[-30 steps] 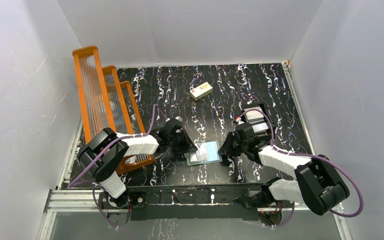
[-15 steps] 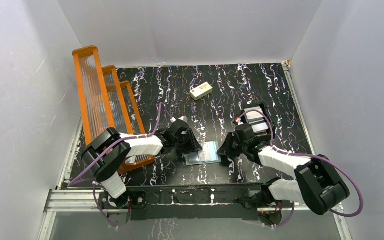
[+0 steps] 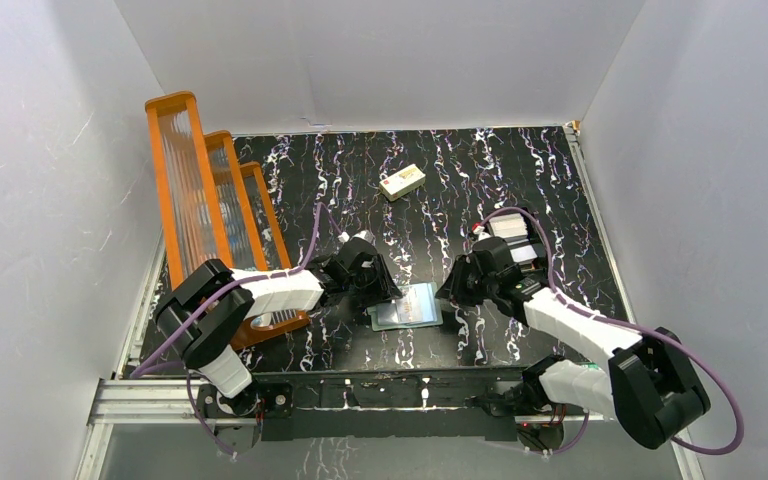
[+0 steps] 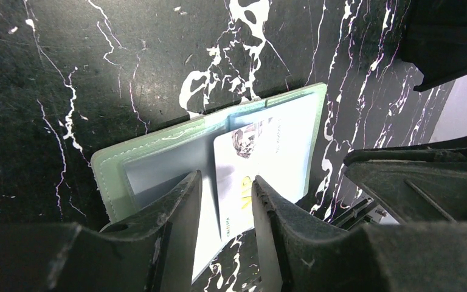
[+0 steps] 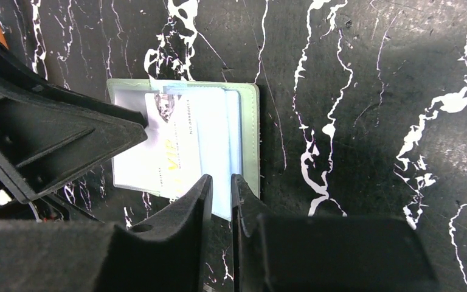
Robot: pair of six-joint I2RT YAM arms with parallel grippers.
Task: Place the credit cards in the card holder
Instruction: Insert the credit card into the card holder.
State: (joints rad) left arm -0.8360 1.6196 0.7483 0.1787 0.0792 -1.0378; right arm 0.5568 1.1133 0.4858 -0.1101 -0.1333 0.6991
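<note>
The card holder (image 3: 407, 306) lies open on the table, grey-green rim (image 4: 158, 137) up, pale blue lining showing. A whitish credit card (image 4: 261, 152) with yellow lettering sits partly in its pocket and sticks out over the near edge; it also shows in the right wrist view (image 5: 170, 152). My left gripper (image 3: 384, 290) is at the holder's left side, jaws a little apart (image 4: 226, 188) over the card's edge. My right gripper (image 3: 455, 287) is by the holder's right edge, jaws slightly open and empty (image 5: 221, 185), just above a pale blue flap. More cards (image 3: 508, 226) lie behind the right arm.
A black boxy tray (image 3: 525, 250) stands behind the right wrist. A cream block (image 3: 402, 181) lies at the back middle. An orange rack (image 3: 210, 200) with clear panels stands along the left wall. White walls close in the table.
My left gripper is still at the holder's left edge. My right gripper has drawn back a little from the holder's right edge, and its forearm has shifted.
</note>
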